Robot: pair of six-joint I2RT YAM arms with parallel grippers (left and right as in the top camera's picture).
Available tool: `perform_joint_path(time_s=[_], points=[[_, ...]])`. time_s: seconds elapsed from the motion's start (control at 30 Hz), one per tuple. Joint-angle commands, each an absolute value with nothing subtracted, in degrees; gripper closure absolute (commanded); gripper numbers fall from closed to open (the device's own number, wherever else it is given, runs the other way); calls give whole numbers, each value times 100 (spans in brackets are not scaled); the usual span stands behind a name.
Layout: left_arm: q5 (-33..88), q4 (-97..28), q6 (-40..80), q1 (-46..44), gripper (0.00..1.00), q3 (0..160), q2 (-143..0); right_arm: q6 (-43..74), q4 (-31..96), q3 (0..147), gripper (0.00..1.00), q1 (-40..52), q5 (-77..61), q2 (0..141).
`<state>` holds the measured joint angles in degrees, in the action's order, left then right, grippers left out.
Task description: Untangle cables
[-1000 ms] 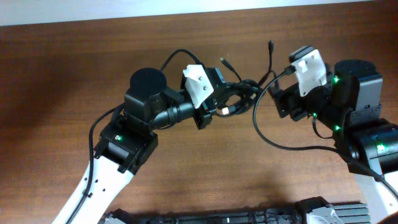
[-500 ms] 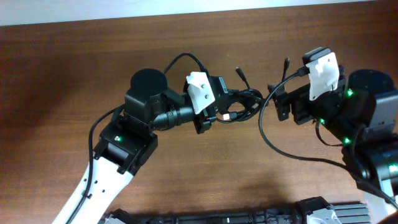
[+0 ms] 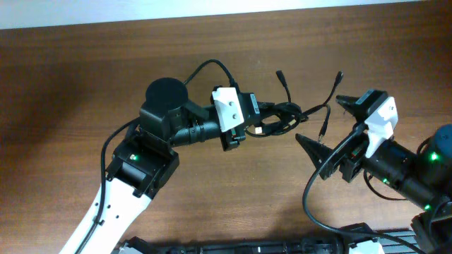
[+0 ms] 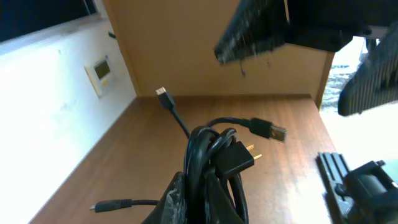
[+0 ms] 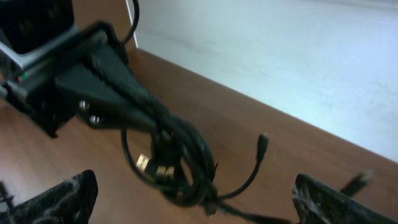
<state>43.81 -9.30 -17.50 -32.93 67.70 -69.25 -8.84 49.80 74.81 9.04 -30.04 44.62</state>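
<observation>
Right wrist view first: nearest to us, the right gripper has its two black textured fingers spread wide at the bottom corners, with nothing pinched between them. Just beyond that gap sits the knotted bundle of thin black looped cables with small metal-tipped plugs, over the brown wooden table; we cannot tell whether it touches the wood. One loose tail ending in a small dark plug curls up out of the knot on our right side. Farther back, the left gripper reaches in from the upper left, and its long black fingers are clamped on the bundle from the far side.

From above, the same line-up reads plainly. The left gripper pinches the cables at their left end, and the bundle's long axis runs roughly left to right, pointing from that grip towards the right gripper. Loose ends fan out on the right-hand side; one short tail with a plug hangs near the mouth of the open right fingers, while two others rise towards the far edge of the table.

So we judge that the right arm is the free one and the nearer to the loose ends. The coming move turns on closing on the bundle's right end, where the tails meet, then taking it over as the left gripper lets go.
</observation>
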Motion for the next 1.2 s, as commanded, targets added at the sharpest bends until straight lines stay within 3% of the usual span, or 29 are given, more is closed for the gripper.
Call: perform_joint_path(time_s=[0.0, 0.07, 0.2, 0.27, 0.3, 0.5, 0.53, 0.63, 0.67, 0.73, 0.77, 0.83, 0.87, 0.93, 0.97, 1.0, 1.17], points=[[4825, -436, -1898, -3286, 100, 6851, -6779, -1350, 5216, 7522, 1, 895, -3225, 4456], [5583, -152, -1900, -3286, 100, 6851, -6779, -2287, 5400, 7522, 1, 895, -3916, 4456], [5922, -71, -1898, -3286, 100, 6851, -6779, -2379, 5433, 7522, 4, 895, -3927, 4456], [5929, -60, -1896, -3286, 100, 6851, -6779, -2377, 5474, 7522, 25, 895, -3931, 4456], [6016, -51, -1898, -3286, 100, 6851, -6779, -2379, 5472, 7522, 28, 897, -3962, 4456], [6737, 239, -1898, -3286, 100, 6851, -6779, -2379, 5465, 7522, 28, 899, -4075, 4456], [6737, 246, -1898, -3286, 100, 6851, -6779, -2379, 5459, 7522, 34, 899, -4075, 4456], [6775, 307, -1898, -3291, 100, 6851, -6779, -2377, 5419, 7522, 83, 899, -4075, 4456], [6775, 311, -1898, -3291, 100, 6851, -6779, -2375, 5422, 7522, 91, 899, -4075, 4456], [6770, 344, -1898, -3291, 100, 6851, -6779, -2375, 5424, 7522, 96, 899, -4073, 4456], [6681, 351, -1896, -3291, 93, 6851, -6779, -2375, 5422, 7522, 96, 899, -4064, 4456], [6302, 338, -1874, -3284, 91, 6851, -6779, -2368, 5424, 7522, 96, 899, -4027, 4456], [6053, 340, -1761, -3284, 80, 6851, -6779, -2357, 5424, 7522, 96, 899, -4023, 4456], [5282, 340, -1404, -3284, 43, 6851, -6779, -2355, 5441, 7522, 96, 899, -3758, 4456], [4816, 329, -1160, -3284, 7, 6851, -6779, -2353, 5448, 7522, 96, 899, -3653, 4456], [4447, 290, -1002, -3284, 0, 6851, -6779, -2355, 5446, 7522, 96, 899, -3616, 4456], [2864, -67, -274, -3284, 1, 6851, -6779, -1918, 5424, 7522, 96, 895, -2714, 4456]])
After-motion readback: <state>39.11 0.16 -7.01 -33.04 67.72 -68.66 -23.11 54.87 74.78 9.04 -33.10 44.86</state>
